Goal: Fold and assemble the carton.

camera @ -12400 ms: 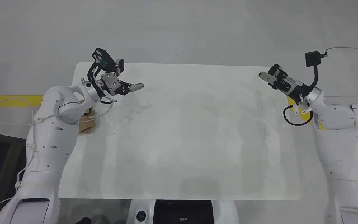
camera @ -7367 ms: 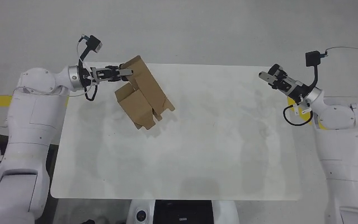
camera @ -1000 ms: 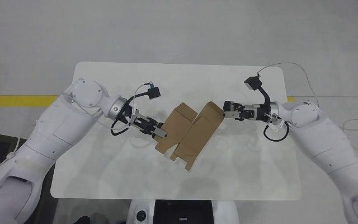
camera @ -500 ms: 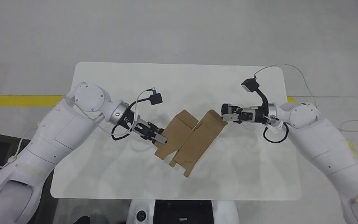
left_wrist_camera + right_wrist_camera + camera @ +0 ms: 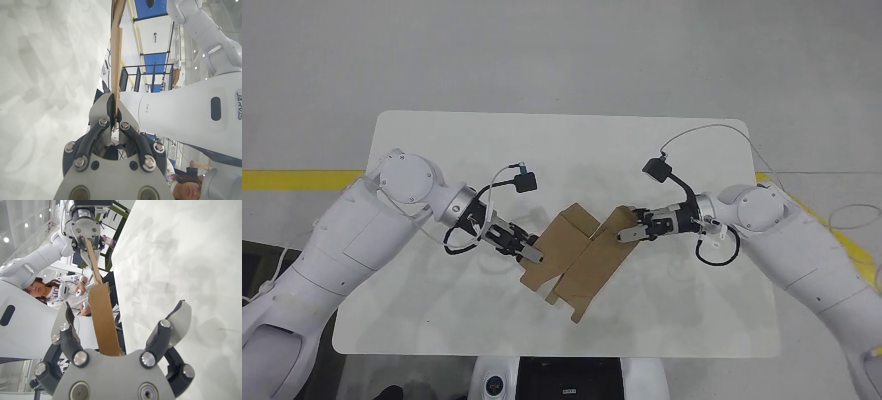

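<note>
Over the middle of the white table (image 5: 692,300), the left gripper (image 5: 535,255) pinches one edge of the flat brown cardboard carton (image 5: 577,258); the right gripper (image 5: 623,236) gapes wide around the opposite edge

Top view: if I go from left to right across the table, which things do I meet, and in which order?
left gripper, shut on the carton's edge → carton → right gripper, open around the carton's other edge

The overhead camera is looking down on the table (image 5: 442,310), while close wrist cameras at 9 and 3 o'clock are facing across the shared carton (image 5: 587,265).
</note>
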### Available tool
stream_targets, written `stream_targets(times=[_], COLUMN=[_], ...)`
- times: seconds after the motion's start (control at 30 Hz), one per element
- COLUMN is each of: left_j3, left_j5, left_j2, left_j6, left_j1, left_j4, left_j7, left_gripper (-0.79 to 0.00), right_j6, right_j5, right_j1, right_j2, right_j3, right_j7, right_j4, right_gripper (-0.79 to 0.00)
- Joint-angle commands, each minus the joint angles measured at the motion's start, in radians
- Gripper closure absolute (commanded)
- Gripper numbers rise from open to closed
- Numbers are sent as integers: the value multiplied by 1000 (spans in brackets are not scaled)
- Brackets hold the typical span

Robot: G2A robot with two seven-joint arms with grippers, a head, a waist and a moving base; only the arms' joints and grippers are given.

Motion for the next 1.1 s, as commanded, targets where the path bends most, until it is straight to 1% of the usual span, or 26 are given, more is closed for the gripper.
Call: stream_targets(times=[0.0, 0.03, 0.07, 0.1, 0.17, 0.23, 0.27, 0.3, 0.4, 0.47, 0.57, 0.8, 0.83, 0.87, 0.9, 1.07], left_j3=[-1, -1, -2, -2, -3, -4, -3, -2, 4, 8, 12, 8, 5, 1, -3, -55], left_j5=[1, 1, 1, 2, 1, 4, 5, 6, 9, 11, 9, 30, 29, 25, 18, -21], left_j2=[-1, -2, -2, -3, -4, -5, -6, -6, -8, -9, -11, -12, -13, -13, -13, -7], left_j6=[1, 2, 2, 2, 0, -3, -5, -4, -4, -4, -6, -25, -29, -35, -40, -79], left_j1=[0, -1, -1, -1, -1, -2, -2, -2, -3, -4, -5, -11, -13, -14, -13, -7], left_j4=[4, 6, 7, 9, 9, 8, 8, 7, 7, 11, 16, 38, 40, 42, 41, 68], left_j7=[-1, -2, -2, -2, 0, 3, 5, 4, 4, 4, 6, 25, 29, 35, 40, 95], left_gripper=[0, 0, 0, 0, 0, 0, 0, 0, 0, 0, 0, 0, -145, -357, -785, -785], right_j6=[3, 4, 5, 4, 2, -1, -2, -4, -7, -9, -17, -24, -26, -27, -29, -16], right_j5=[5, 6, 7, 8, 11, 14, 18, 23, 31, 34, 48, 83, 88, 96, 103, 160], right_j1=[4, 6, 9, 11, 15, 19, 21, 23, 30, 35, 39, 50, 51, 53, 54, 56], right_j2=[2, 3, 4, 5, 7, 8, 8, 9, 10, 10, 12, 18, 18, 19, 20, 22], right_j3=[-9, -14, -19, -24, -34, -43, -48, -52, -65, -73, -83, -104, -106, -109, -110, -109], right_j7=[3, 4, 5, 4, 1, -1, -2, -4, -7, -9, -17, -24, -26, -27, -29, -16], right_j4=[-8, -12, -16, -18, -20, -19, -18, -18, -16, -16, -14, -23, -24, -25, -25, 9], right_gripper=[-785, -748, -659, -610, -388, -351, -299, -228, -154, -77, 0, 0, 0, 0, 0, 0])
